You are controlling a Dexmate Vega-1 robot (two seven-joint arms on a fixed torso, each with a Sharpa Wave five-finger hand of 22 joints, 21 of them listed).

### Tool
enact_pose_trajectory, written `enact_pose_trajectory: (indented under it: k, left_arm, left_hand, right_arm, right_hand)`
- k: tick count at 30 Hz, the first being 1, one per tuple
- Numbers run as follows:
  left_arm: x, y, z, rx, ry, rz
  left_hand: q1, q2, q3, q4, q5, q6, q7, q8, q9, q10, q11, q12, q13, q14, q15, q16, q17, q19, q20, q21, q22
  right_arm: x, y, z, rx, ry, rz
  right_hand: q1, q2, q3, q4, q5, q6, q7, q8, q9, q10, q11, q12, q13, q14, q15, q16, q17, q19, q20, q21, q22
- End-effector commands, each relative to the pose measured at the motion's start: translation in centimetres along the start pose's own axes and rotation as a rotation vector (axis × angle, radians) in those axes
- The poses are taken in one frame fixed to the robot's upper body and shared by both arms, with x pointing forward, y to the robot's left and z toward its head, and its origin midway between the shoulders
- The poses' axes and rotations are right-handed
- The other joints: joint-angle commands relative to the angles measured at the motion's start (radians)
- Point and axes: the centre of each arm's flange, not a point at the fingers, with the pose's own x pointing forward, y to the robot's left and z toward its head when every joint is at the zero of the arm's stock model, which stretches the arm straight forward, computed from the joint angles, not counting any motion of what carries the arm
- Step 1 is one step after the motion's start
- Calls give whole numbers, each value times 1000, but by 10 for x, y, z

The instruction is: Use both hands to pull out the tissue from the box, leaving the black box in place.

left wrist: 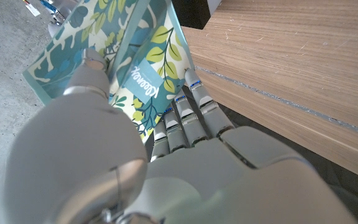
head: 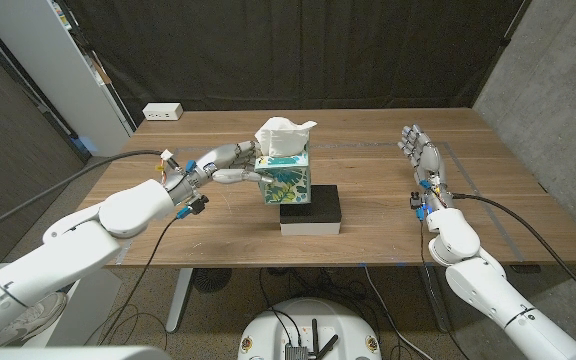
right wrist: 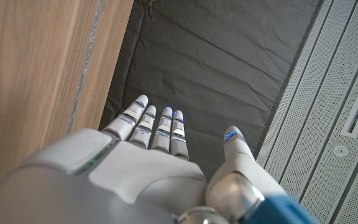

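Tissue box point(head: 285, 180), printed with green and blue leaves, is held above the black box point(head: 311, 208) near the middle of the wooden tabletop point(head: 388, 140), a white tissue point(head: 284, 134) standing up from its top opening. The robot's left hand point(head: 230, 163) grips the tissue box from its left side, thumb and fingers point(head: 249, 174) closed around the carton's upper part. Seen from the left wrist, the fingers point(left wrist: 185, 112) lie pressed together against the leafy printed face of the box point(left wrist: 129, 68), with the thumb point(left wrist: 92, 71) set on the adjoining face and the tabletop's edge point(left wrist: 278, 68) beyond. The right hand point(head: 420, 152) is held well apart from both boxes, over the tabletop's right side, holding nothing, its fingers point(head: 411, 138) extended and slightly spread. From the right wrist, those fingers point(right wrist: 157, 127) point straight out, close side by side, with the thumb point(right wrist: 236, 146) set apart, beside the tabletop's wood grain point(right wrist: 36, 74). A white power strip point(head: 162, 112) lies at the tabletop's far left corner.
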Motion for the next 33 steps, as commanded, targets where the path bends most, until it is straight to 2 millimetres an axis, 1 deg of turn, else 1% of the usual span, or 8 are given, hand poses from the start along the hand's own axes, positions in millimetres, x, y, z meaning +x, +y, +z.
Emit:
enact_pose_trajectory:
  k: [1, 15, 33]
  left_arm:
    - [3, 1, -3, -5, -2, -3]
    - [7, 0, -3, -8, -7, -11]
    - [17, -1, -4, -15, -12, -22]
  left_hand:
    - [1, 12, 0, 2, 7, 0, 3, 10, 4, 0, -3, -3, 5, -4, -113, -4, 1, -3, -3, -2, 2]
    - [-2, 15, 0, 3, 8, 1, 2, 12, 4, 4, -2, -5, 7, -1, -114, -8, 0, -3, -4, -4, 2]
    - [-1, 16, 1, 1, 8, 4, 1, 16, 4, 7, -4, -8, 9, 1, -115, -11, -1, -3, -7, -7, 2]
  right_arm:
    - [-16, -2, 2, -5, -2, -17]
    - [-35, -1, 5, -20, -7, -32]
    - [-62, -6, 4, -11, 2, -89]
  right_hand:
    - [4, 17, 3, -4, 3, 6, 0, 5, 3, 3, 5, 3, 5, -3, 0, -2, 4, 4, -3, 7, 2]
    - [4, 16, 3, -5, 3, 5, 0, 5, 3, 3, 7, 3, 5, -3, 1, -2, 4, 4, -2, 7, 2]
    - [4, 16, 2, -5, 3, 6, 2, 5, 3, 5, 8, 3, 5, -3, 2, -2, 5, 7, -2, 8, 2]
